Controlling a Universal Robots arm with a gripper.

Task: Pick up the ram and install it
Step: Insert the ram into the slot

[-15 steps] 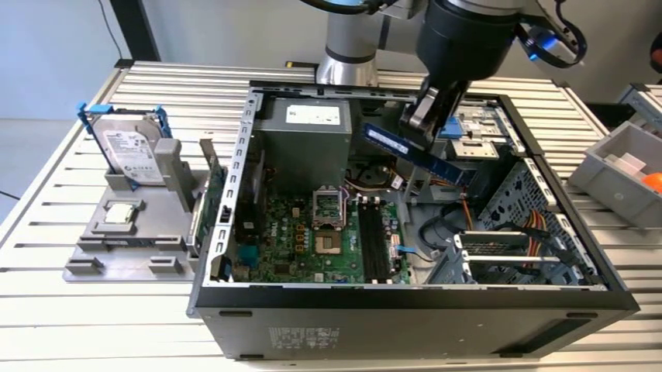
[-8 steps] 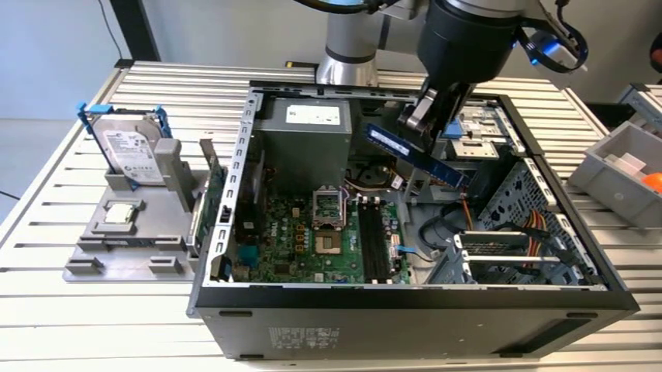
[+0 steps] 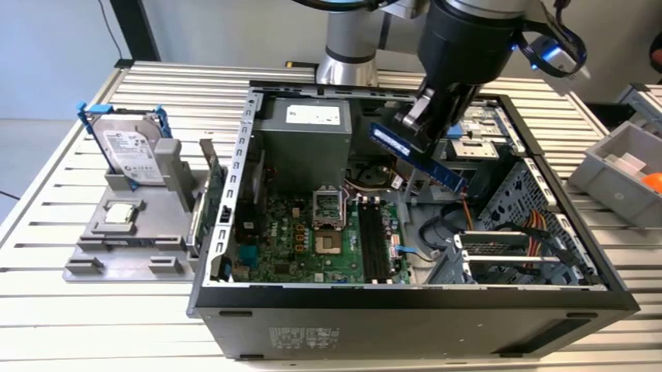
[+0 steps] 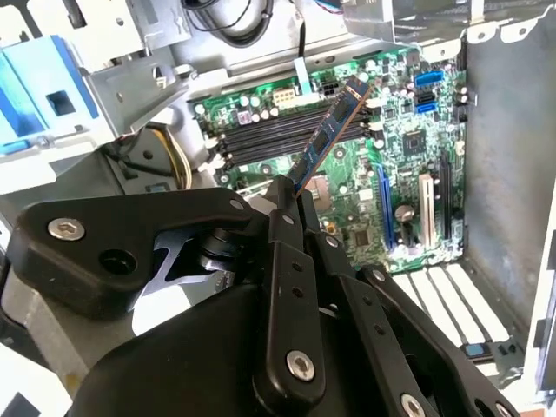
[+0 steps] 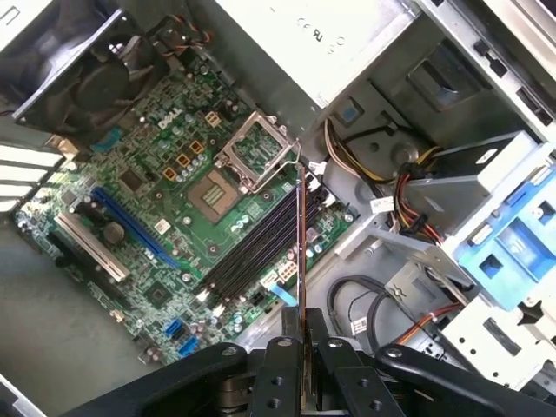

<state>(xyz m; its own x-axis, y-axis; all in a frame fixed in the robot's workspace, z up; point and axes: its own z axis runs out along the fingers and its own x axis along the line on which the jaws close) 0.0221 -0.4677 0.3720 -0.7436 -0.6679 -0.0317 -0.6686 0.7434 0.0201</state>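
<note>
My gripper point(image 3: 421, 124) is shut on the ram point(image 3: 416, 157), a dark-blue stick held tilted in the air over the open computer case point(image 3: 414, 298). The stick hangs above the motherboard's black memory slots point(image 3: 373, 240) and is clear of them. In the second wrist view the ram point(image 4: 332, 129) sticks out of the gripper point(image 4: 291, 193) towards the slots point(image 4: 261, 143). The first wrist view catches the ram point(image 5: 301, 252) edge-on, as a thin line running from the gripper point(image 5: 302, 340) across the slots point(image 5: 248, 252).
A silver hard drive point(image 3: 135, 151) with blue rails stands on a grey holder point(image 3: 124, 240) at the exterior view's left. A green card point(image 3: 212, 203) leans beside the case wall. Inside the case are a power supply point(image 3: 305, 139), a processor socket point(image 3: 329, 211) and cables point(image 3: 517, 229). A grey bin point(image 3: 621, 167) sits right.
</note>
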